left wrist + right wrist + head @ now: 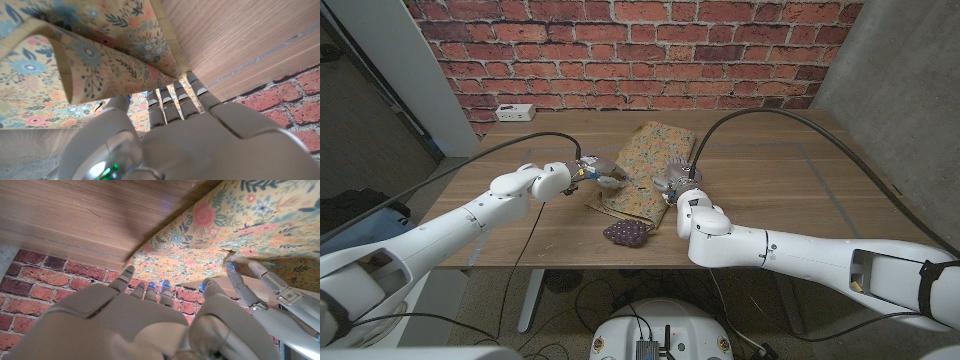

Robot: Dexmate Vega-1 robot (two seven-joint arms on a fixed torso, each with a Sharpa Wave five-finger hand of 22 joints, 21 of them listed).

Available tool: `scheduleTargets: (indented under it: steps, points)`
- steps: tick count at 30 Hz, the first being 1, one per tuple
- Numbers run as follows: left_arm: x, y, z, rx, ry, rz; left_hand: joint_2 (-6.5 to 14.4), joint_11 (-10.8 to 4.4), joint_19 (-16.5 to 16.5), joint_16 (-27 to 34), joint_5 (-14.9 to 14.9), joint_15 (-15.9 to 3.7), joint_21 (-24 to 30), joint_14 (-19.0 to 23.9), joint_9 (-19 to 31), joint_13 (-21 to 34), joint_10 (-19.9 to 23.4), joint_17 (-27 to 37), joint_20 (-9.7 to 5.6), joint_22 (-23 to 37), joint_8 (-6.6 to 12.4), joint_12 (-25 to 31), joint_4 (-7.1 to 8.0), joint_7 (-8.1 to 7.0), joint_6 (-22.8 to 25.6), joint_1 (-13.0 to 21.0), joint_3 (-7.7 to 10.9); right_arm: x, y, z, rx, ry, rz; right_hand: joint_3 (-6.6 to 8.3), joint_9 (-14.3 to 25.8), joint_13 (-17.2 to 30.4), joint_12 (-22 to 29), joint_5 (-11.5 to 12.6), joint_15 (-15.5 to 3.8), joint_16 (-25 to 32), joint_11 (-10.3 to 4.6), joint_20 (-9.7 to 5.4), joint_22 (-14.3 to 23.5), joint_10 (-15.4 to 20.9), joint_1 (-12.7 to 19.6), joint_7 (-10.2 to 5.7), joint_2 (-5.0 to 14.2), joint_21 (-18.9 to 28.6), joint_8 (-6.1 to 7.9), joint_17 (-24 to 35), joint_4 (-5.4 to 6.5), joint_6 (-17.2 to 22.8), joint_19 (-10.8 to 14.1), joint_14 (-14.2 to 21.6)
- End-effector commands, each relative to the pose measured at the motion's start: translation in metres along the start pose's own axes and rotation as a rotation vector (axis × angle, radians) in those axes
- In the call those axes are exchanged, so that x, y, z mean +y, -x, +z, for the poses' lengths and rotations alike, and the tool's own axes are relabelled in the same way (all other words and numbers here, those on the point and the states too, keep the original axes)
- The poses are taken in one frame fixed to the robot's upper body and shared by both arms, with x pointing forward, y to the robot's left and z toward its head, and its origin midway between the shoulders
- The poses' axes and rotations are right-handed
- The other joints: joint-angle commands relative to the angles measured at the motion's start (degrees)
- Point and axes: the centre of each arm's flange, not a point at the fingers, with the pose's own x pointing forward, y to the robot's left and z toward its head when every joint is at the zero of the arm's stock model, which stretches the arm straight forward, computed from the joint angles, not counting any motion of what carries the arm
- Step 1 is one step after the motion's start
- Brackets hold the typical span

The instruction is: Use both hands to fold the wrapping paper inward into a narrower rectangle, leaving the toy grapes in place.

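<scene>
The floral wrapping paper (645,160) lies in the middle of the table, its left side lifted into a loose fold (95,60). My left hand (592,176) holds that left edge, with the paper running between its thumb and fingers (175,100). At the paper's right edge is my right hand (675,182), fingertips (150,287) against the raised border (225,240) and thumb close beside it. The purple toy grapes (627,233) sit on the bare wood just in front of the paper, near the table's front edge, between the two forearms.
A white power strip (514,111) lies at the table's (790,190) back left corner, by the brick wall. Black cables arch from both wrists over the table. Bare wood stretches to the right of the paper.
</scene>
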Motion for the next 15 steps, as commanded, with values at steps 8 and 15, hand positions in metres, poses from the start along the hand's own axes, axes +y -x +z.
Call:
scheduleTargets:
  steps: [8, 15]
  points:
    - [0.004, -0.002, 0.006, -0.001, -0.005, 0.0, -0.1, 0.15, 0.3, 0.1, 0.1, -2.53, -0.4, -0.6, 9.4, 0.2, -0.2, 0.1, 0.33, 0.2, 0.04, 0.2, 0.0, 1.75, 1.6, -0.8, 0.34, 0.038, 0.032, -0.007, 0.02, 0.024, 0.122, 0.33, 0.0, 0.1, 0.4, 0.4, -0.08, 0.2, -0.4, -0.31, 0.0, 0.2, 0.3, -0.42, 0.7, 0.2, 0.23, 0.0, -0.7, 0.4, 0.1, -0.6]
    - [0.004, 0.0, 0.009, 0.0, -0.005, 0.0, 0.0, 0.21, 0.4, 0.1, 0.1, -2.61, -0.5, -0.6, 9.4, 0.2, -0.1, 0.1, 0.34, 0.2, 0.05, 0.2, 0.01, 1.67, 1.6, -0.9, 0.35, 0.055, 0.033, -0.009, 0.025, 0.038, 0.186, 0.42, 0.0, 0.1, 0.4, 0.4, -0.15, 0.1, -0.35, -0.43, 0.1, 0.2, 0.4, -0.18, 0.93, 0.1, 0.22, 0.0, -0.8, 0.4, 0.0, -0.7]
